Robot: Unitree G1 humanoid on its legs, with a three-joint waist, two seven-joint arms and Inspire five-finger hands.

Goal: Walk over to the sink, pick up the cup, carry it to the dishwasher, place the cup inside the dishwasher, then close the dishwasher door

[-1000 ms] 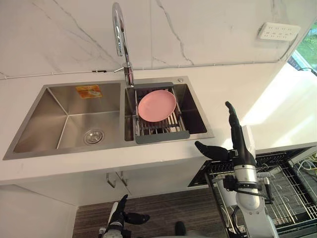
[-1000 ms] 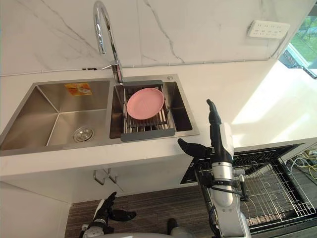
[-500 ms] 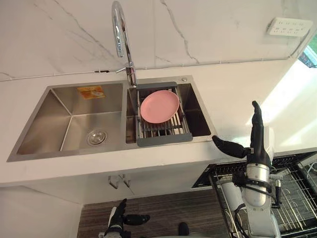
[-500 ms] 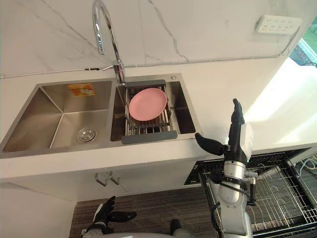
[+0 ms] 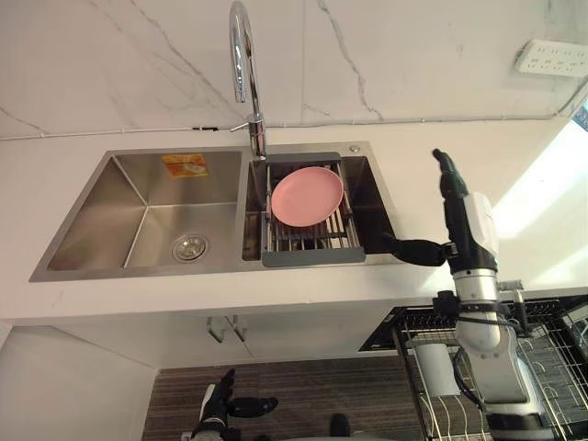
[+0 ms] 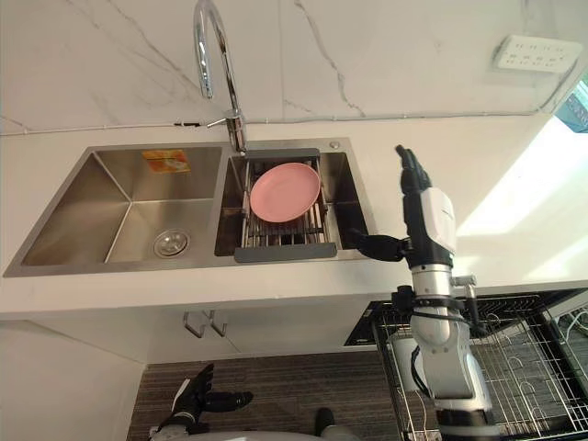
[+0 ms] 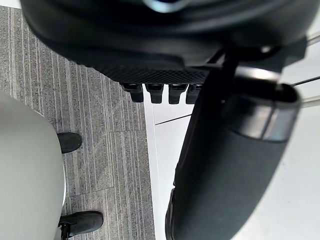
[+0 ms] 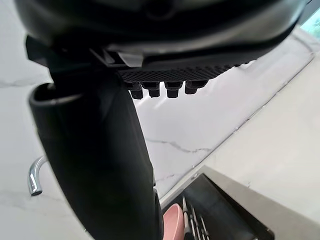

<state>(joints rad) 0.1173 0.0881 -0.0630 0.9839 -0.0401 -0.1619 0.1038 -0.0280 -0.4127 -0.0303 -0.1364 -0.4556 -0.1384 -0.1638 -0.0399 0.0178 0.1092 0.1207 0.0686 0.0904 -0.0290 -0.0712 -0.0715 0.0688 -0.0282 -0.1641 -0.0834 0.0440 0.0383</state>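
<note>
Where the view is nearest, low over the striped floor, the left hand (image 5: 220,406) hangs with its fingers loosely spread and its thumb out to the right, holding nothing. At the near right, under the counter's edge, the dishwasher (image 5: 381,333) stands open with its wire rack (image 6: 524,367) pulled out. What looks like the cup (image 5: 434,367), whitish and rounded, lies in the rack just left of the right arm, which hides part of it; I cannot tell more about it.

Above the rack, the right hand (image 5: 464,234) is raised over the near edge of the white counter (image 5: 413,165), just right of the sink. Its fingers (image 5: 446,176) are straight and pressed together, pointing toward the far wall, and the thumb sticks out left toward the sink. It holds nothing.

Two cabinet handles (image 5: 225,323) show below the counter, left of the dishwasher. Set into the counter is a steel double sink (image 5: 138,211). A round drain (image 5: 189,247) sits in the left bowl, with an orange sticker (image 5: 185,165) on that bowl's far wall. Across the right bowl lies a drain rack (image 5: 312,241), and a pink plate (image 5: 307,195) rests on it. A tall curved faucet (image 5: 243,64) rises between the bowls at the far edge. On the marble wall at the far right is a white socket (image 5: 551,57).
</note>
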